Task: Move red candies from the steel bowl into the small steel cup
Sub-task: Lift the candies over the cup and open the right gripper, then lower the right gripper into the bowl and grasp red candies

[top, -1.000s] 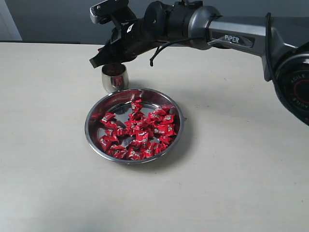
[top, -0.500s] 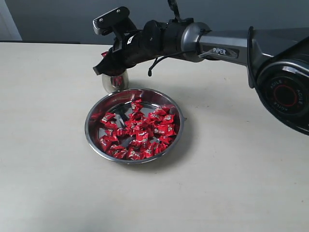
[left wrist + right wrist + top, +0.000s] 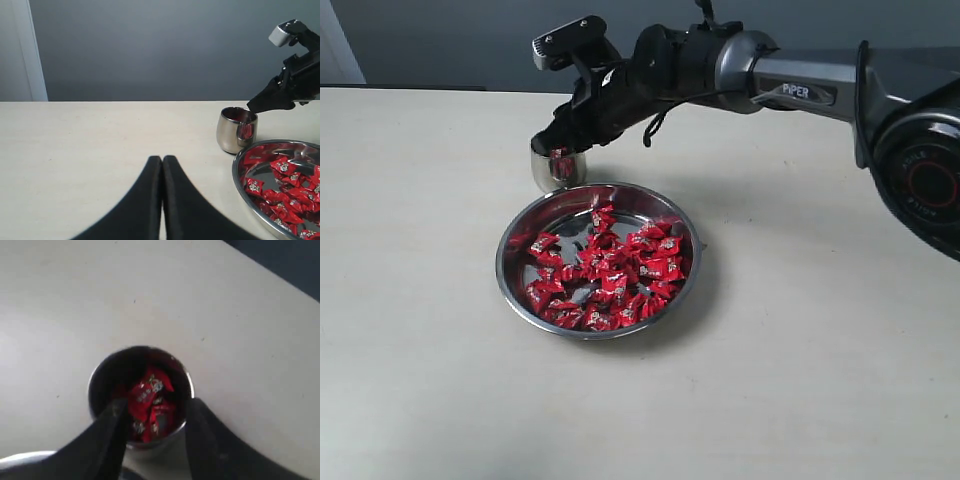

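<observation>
The steel bowl (image 3: 512,236) sits mid-table with many red candies (image 3: 612,272) heaped in it. Just behind it stands the small steel cup (image 3: 556,172), with red candies (image 3: 150,390) inside. My right gripper (image 3: 554,142) hangs directly over the cup's mouth. In the right wrist view this gripper (image 3: 156,405) is open, its fingers straddle the cup rim (image 3: 99,376), and nothing is between them. My left gripper (image 3: 162,160) is shut and empty, high over the bare table to the left of the cup (image 3: 231,134) and bowl (image 3: 241,170).
The right arm (image 3: 800,85) reaches in from the right, above the table behind the bowl. Pale tabletop surrounds the bowl and cup on all sides. A grey wall (image 3: 150,50) rises behind the table's far edge.
My right gripper was shut above the cup and now stands open. The arm has shifted slightly right. Red candy now shows at the cup's mouth. The left gripper's earlier state is not shown.
</observation>
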Controlling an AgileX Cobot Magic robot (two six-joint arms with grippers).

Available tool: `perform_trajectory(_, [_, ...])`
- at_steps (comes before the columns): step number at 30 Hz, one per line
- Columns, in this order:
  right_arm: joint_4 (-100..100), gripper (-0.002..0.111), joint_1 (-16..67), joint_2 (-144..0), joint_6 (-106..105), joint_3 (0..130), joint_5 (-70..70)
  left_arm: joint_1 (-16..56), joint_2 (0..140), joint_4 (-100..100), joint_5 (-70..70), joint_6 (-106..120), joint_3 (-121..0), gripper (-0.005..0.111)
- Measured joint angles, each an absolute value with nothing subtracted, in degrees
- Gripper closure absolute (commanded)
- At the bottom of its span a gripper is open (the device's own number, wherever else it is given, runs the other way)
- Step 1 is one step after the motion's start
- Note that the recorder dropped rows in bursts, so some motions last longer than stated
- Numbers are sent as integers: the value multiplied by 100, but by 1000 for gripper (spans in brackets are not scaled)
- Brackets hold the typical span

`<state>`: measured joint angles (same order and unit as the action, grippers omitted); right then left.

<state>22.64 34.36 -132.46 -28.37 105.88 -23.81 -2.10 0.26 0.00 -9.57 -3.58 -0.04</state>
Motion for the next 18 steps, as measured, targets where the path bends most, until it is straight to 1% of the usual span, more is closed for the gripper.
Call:
perform_trajectory(3, [2264, 70, 3425, -12909, -2743, 10588, -3599, -210, 26, 0, -957, -358, -4, 106])
perform_trajectory(7, [2139, 70, 3425, -12934, -2721, 10588, -4521, -210, 26, 0, -957, -358, -4, 106])
perform_trajectory(10, [2101, 70, 3425, -13157, -2696, 10588, -4720, -210, 26, 0, -957, -358, -4, 106])
perform_trajectory(18, [1787, 70, 3425, -13556, -2323, 10588, -4699, -210, 26, 0, -957, -358, -4, 106])
